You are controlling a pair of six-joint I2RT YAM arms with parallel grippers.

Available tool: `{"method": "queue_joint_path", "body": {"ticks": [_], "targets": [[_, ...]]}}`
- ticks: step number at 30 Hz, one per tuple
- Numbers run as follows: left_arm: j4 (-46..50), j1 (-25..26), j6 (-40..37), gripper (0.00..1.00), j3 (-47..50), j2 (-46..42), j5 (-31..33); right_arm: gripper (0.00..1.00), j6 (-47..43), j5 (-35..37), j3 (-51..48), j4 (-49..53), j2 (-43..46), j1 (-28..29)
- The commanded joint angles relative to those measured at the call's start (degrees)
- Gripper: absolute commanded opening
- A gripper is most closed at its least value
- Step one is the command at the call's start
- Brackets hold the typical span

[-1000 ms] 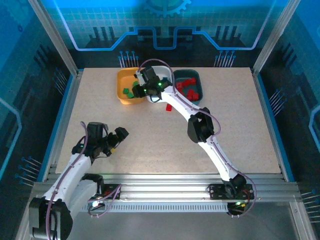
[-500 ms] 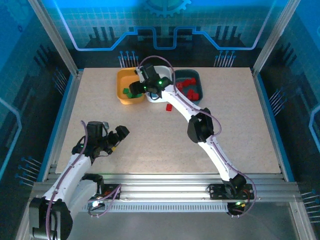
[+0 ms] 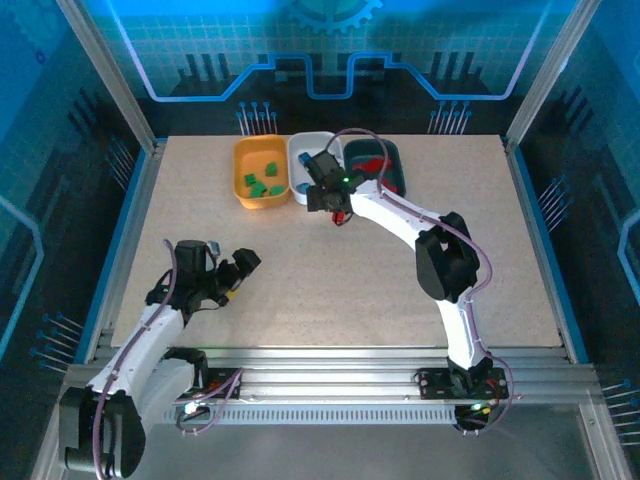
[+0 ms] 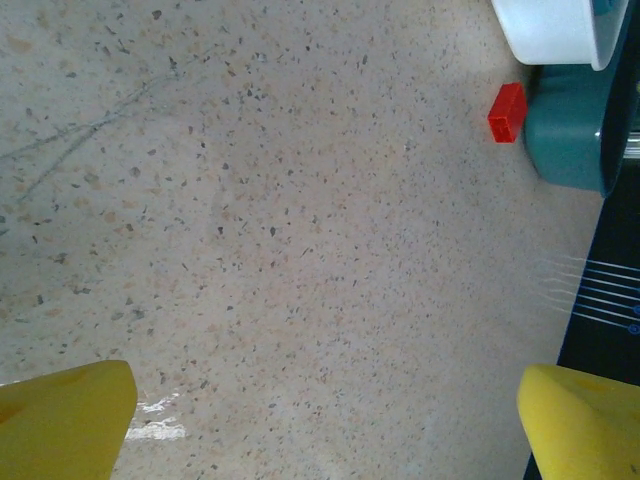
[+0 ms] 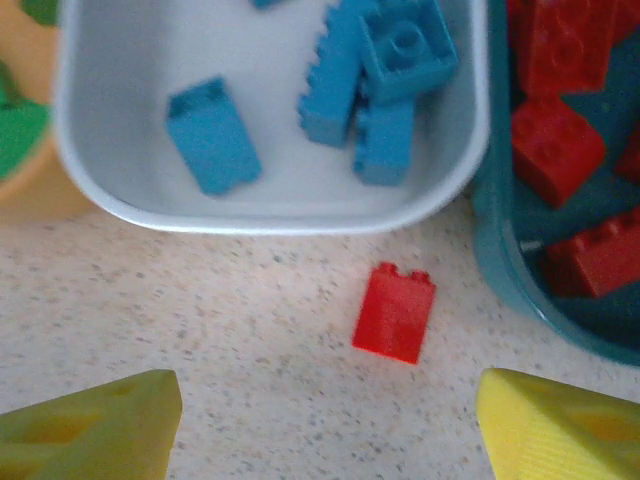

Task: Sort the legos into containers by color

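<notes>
One red lego (image 5: 394, 310) lies loose on the table just in front of the white container (image 5: 120, 150), beside the dark teal container (image 5: 497, 255). My right gripper (image 5: 330, 425) hangs open right above it, and the brick lies a little beyond the fingertips, to the right of the gap's middle. From above, the right gripper (image 3: 323, 195) is at the near edge of the white container (image 3: 310, 138). Blue legos (image 5: 375, 70) lie in the white one, red legos (image 5: 555, 145) in the teal one (image 3: 394, 150), green legos (image 3: 264, 183) in the orange-yellow one (image 3: 242, 182). My left gripper (image 3: 242, 268) stands open and empty low on the left.
The three containers stand side by side at the back of the table. In the left wrist view the red lego (image 4: 506, 112) lies far off by the teal container (image 4: 570, 150). A metal frame and rails edge the table.
My right gripper has left the orange-yellow container and swung right and nearer, to above the loose red lego, with its jaws wider. The left arm has stayed still.
</notes>
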State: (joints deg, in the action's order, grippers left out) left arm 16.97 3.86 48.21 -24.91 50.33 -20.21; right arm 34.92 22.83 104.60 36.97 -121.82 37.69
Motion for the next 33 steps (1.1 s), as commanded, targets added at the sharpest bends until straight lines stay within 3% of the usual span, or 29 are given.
{"method": "queue_joint_path", "body": {"ticks": [1,6,14,18,21,27,33], "targets": [[-1.69,-0.34,1.59,0.99,0.6,0.13,-2.26,0.79,4.94,3.21,0.91,4.27,-2.95,-0.49],[-2.02,0.16,2.14,0.99,0.62,0.12,-2.55,0.78,8.64,3.98,3.67,7.82,-7.28,-1.18],[-2.12,0.45,1.81,0.99,-0.48,1.07,-2.47,0.67,9.39,0.32,7.69,8.74,-13.55,-2.8],[-2.77,0.4,1.76,0.99,-0.69,1.71,-2.3,0.61,8.16,-0.55,9.61,9.01,-15.49,-3.13],[-3.41,0.45,1.75,0.99,-0.8,2.46,-2.38,0.5,7.23,-0.91,10.32,8.71,-16.42,-3.06],[-3.32,0.45,1.2,0.99,-1.58,3.37,-2.39,0.34,5.57,0.72,7.14,6.22,-13.65,-2.1],[-3.0,0.53,1.47,0.99,-1.64,3.29,-2.55,0.31,4.0,1.57,1.04,3.33,-6.14,-0.7]]}}
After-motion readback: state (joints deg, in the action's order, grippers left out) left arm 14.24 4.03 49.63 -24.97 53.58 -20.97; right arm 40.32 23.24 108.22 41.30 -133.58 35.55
